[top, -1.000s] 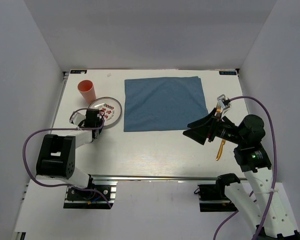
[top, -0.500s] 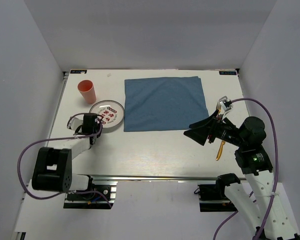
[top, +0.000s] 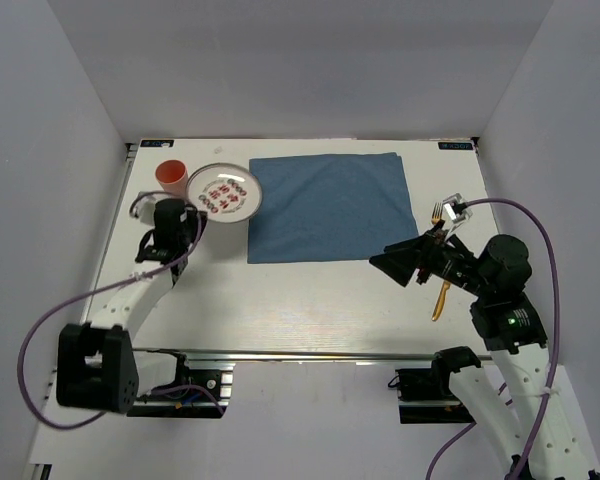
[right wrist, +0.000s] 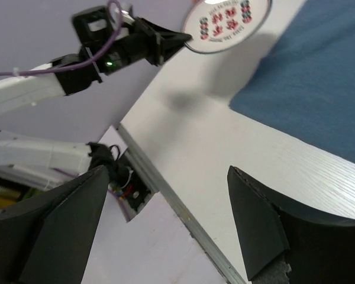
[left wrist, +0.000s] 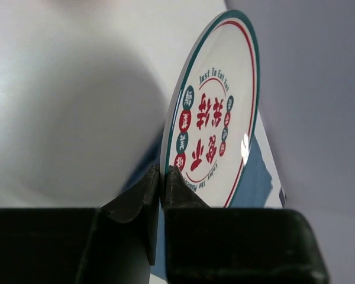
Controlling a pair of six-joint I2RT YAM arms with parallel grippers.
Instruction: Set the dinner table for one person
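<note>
Dinner table (top: 310, 290) fills the middle of the top view, white, with a metal rail (top: 310, 354) along its near edge and the arm bases just below that; on it a blue placemat (top: 330, 205) lies flat toward the far side. The left gripper (top: 196, 207) is clamped on the rim of a white plate (top: 226, 190) printed in red and green, and its fingers (left wrist: 136, 198) in the wrist view pinch that edge tightly. The plate is held off the surface, casting a shadow, over the placemat's far-left corner, with an orange cup (top: 169, 175) just beside it on the left. The right gripper (top: 395, 262) hangs near the placemat's near-right corner, jaws wide apart and holding nothing. A gold fork (top: 440, 298) lies right of the placemat, partly hidden by the right arm
</note>
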